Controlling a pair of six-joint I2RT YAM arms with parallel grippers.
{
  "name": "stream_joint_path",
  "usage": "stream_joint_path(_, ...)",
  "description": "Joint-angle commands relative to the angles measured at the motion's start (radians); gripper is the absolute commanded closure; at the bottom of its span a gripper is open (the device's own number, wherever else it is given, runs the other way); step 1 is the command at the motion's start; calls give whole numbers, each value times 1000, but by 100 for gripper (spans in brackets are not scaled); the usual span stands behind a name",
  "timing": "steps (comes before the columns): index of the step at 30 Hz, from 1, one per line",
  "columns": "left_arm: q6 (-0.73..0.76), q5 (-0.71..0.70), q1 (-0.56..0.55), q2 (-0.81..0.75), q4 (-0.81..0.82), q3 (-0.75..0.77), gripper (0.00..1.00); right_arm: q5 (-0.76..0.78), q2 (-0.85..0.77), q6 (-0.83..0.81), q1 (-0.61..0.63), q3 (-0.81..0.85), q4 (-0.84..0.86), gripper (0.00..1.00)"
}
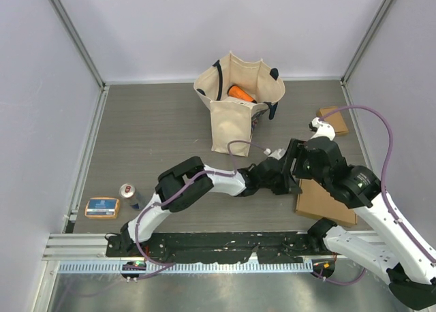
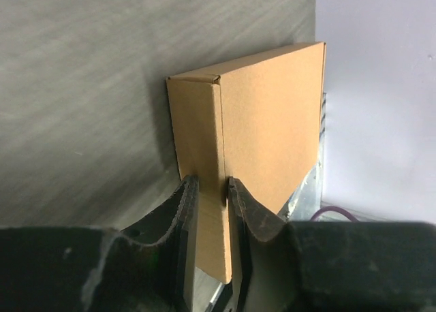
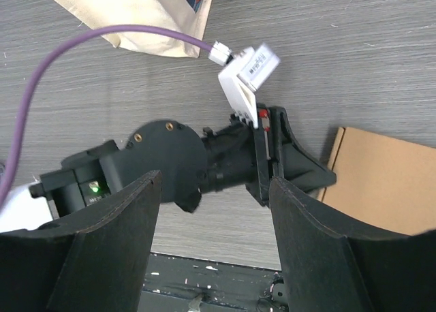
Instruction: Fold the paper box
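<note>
The brown cardboard box [image 1: 325,203] lies flat on the table at the front right. In the left wrist view its folded side wall [image 2: 204,142] stands up at the box's edge [image 2: 272,121]. My left gripper [image 2: 211,191] is slightly open at that side wall; in the top view it [image 1: 291,183] sits at the box's left edge. My right gripper [image 3: 214,182] is open and empty, hovering just above the left gripper [image 3: 293,165], with the box [image 3: 388,182] to its right. In the top view the right gripper [image 1: 294,157] is just behind the left one.
A beige tote bag [image 1: 238,104] holding an orange object [image 1: 240,93] stands at the back centre. A small brown box [image 1: 333,120] lies at the right. A soda can [image 1: 128,191] and a blue-and-orange packet [image 1: 102,207] lie at the front left.
</note>
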Motion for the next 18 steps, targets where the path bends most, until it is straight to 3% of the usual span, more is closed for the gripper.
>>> stream_joint_path(1,-85,6,-59,24,49,25,75,30,-20,23,-5,47,3,30)
stream_joint_path(13,-157,-14,-102,3,125,-47,69,-5,-60,57,-3,-5,22,31)
stream_joint_path(18,-105,-51,-87,-63,127,-104,50,55,-46,88,-3,-5,-12,30)
